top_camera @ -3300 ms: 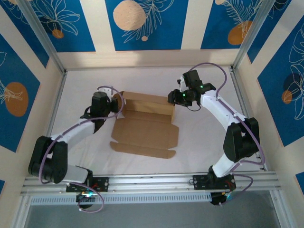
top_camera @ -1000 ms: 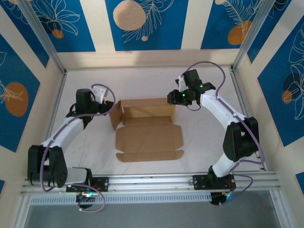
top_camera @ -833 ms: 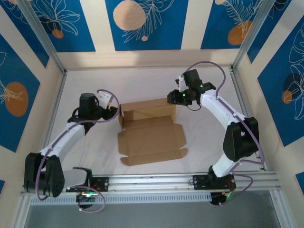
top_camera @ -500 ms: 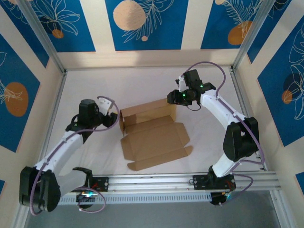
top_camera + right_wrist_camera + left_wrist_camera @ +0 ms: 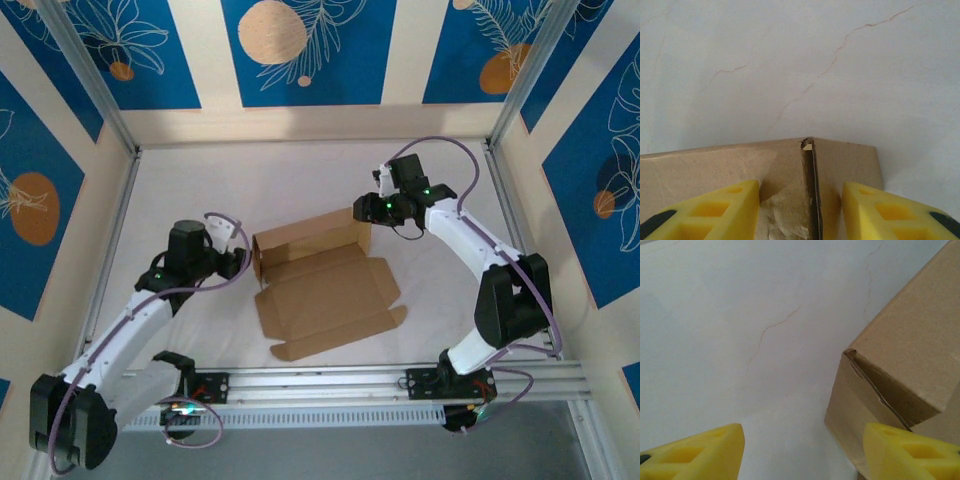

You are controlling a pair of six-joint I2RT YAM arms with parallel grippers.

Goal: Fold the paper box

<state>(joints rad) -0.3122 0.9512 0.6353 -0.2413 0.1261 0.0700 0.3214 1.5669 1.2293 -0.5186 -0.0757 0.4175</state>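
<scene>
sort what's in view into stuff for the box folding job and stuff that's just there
For the job: paper box, left hand, right hand.
Just there: white table cover, blue patterned walls, metal frame rail.

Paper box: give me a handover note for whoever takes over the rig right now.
Box: on the table, skewed.
Left gripper: open, beside the left end wall, holding nothing.
Right gripper: part open around the far right corner.
Done: far wall and left end wall stand up.
To do: near panel and flaps lie flat; likely fold and tuck them.
</scene>
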